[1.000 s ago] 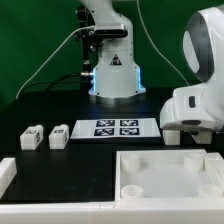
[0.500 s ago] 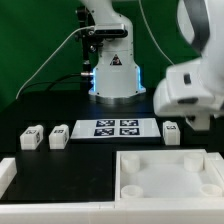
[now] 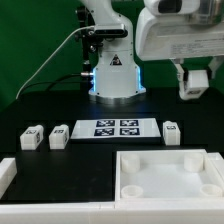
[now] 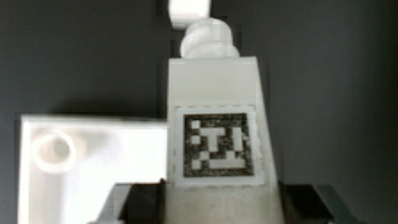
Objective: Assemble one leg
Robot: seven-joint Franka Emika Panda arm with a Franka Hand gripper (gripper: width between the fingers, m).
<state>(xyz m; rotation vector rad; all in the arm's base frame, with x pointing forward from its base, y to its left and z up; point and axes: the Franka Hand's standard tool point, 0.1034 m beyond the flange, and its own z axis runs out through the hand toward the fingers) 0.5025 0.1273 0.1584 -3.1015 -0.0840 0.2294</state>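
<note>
Black table [image 3: 60, 108], green backdrop. The leg [image 3: 194, 84] is up in the air at the exterior view's right, clamped by its sides in the gripper [image 3: 195, 80], jaws closed onto it. Its marker tag [image 4: 217, 140] faces the wrist camera. Below it, a second leg [image 3: 172, 132] stands just beside the marker board [image 3: 115, 127]. Two spare legs [image 3: 31, 137] [image 3: 58, 136] stand left of the board. The tray [image 3: 165, 160] is nearest.

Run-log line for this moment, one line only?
grasp: gripper shut on leg | height: well above table | tray: visible sockets empty | other legs: three on table
</note>
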